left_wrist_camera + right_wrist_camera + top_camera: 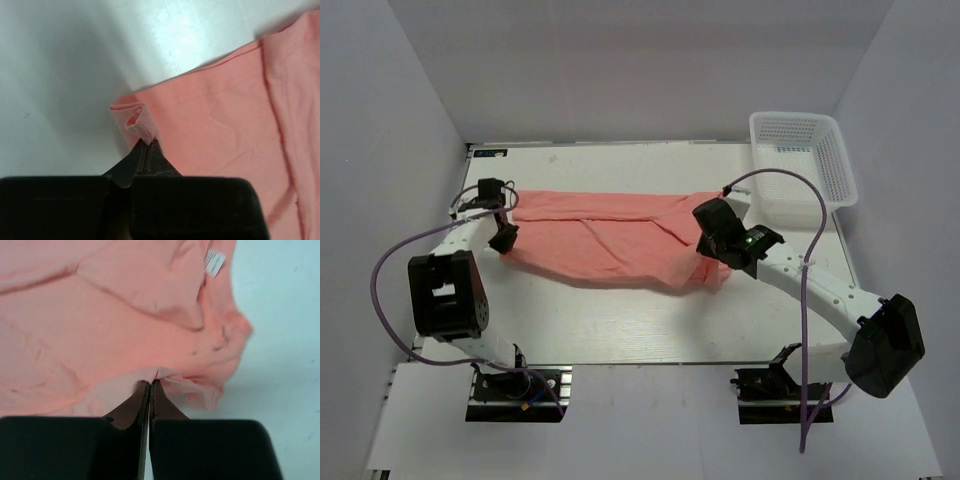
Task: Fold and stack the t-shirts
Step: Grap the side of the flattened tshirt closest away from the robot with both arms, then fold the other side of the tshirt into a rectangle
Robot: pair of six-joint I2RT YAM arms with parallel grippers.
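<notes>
- White bench (620, 320), pale walls on three sides; both arm bases sit at the near edge.
- Salmon-pink t-shirt (610, 235) lies across the middle of the bench, long axis running left to right. It is rumpled, with one layer lapped over another.
- Left pincer (148, 146): jaws pressed together on a small pucker of cloth at the shirt's left edge. The fabric curls into a little roll just ahead of the tips.
- Right pincer (151, 386): jaws closed on a gathered bit of fabric at the shirt's right end, with cloth bunched to either side of the tips.
- White label (215, 262) shows on the cloth in the right wrist view.
- White mesh basket (836, 165) stands at the far right corner of the bench, near the shirt's right end; contact cannot be told.
- Purple cable (380, 270) loops beside the left arm.
</notes>
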